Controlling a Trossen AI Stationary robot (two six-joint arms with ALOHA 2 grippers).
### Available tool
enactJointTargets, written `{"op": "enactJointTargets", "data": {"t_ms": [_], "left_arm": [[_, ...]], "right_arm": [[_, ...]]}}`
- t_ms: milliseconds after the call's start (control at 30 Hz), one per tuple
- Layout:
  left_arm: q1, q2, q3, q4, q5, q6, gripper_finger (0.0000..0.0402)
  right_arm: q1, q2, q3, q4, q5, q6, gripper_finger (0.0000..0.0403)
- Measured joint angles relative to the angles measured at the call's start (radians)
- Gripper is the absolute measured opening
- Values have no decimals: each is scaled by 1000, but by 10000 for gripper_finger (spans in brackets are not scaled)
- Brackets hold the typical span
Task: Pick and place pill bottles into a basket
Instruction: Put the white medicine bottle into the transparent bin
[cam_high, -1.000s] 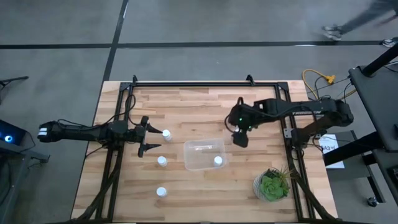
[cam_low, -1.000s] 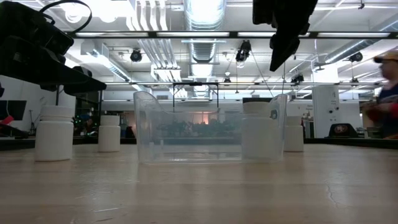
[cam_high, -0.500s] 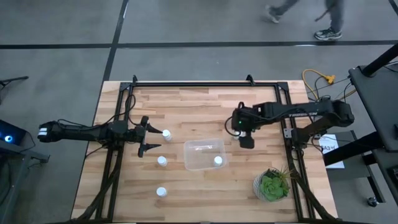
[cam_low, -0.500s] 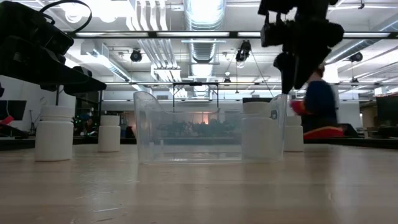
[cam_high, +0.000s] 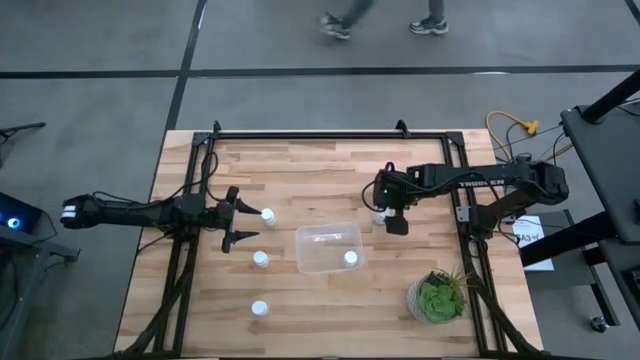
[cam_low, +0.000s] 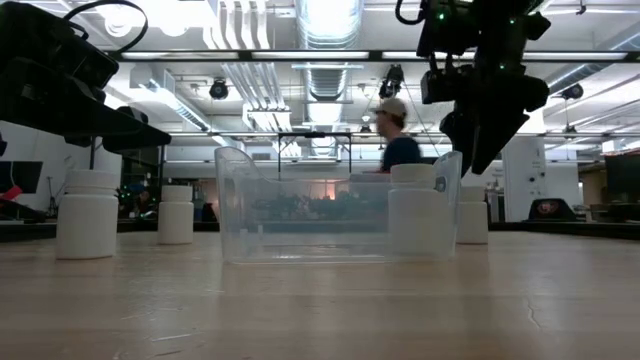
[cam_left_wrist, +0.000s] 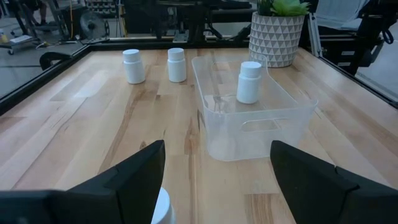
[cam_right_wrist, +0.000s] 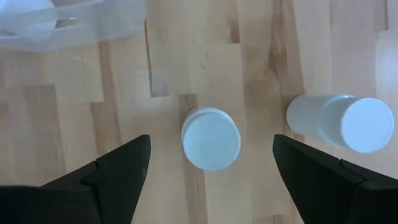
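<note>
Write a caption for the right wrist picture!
Right pincer open above a standing white pill bottle, another bottle beside it.

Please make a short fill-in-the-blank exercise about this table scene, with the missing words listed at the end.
1. Inside the clear basket stands exactly ____ pill bottle.
2. The right gripper hangs with its fingers ____ above a bottle on the table.
3. The potted plant has ____ leaves.
4. The left gripper waits beside a bottle that stands ____ the basket.

Missing words: one; open; green; outside
</note>
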Motion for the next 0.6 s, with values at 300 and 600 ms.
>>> {"op": "enactJointTargets", "data": {"t_ms": [300,600], "left_arm": [[0,0,0,0,0,0,274],[0,0,0,0,0,0,274]], "right_arm": [[-21,2,-14,55,-22,-35,326],[-25,56,-23,74,-39,-36,326]]}}
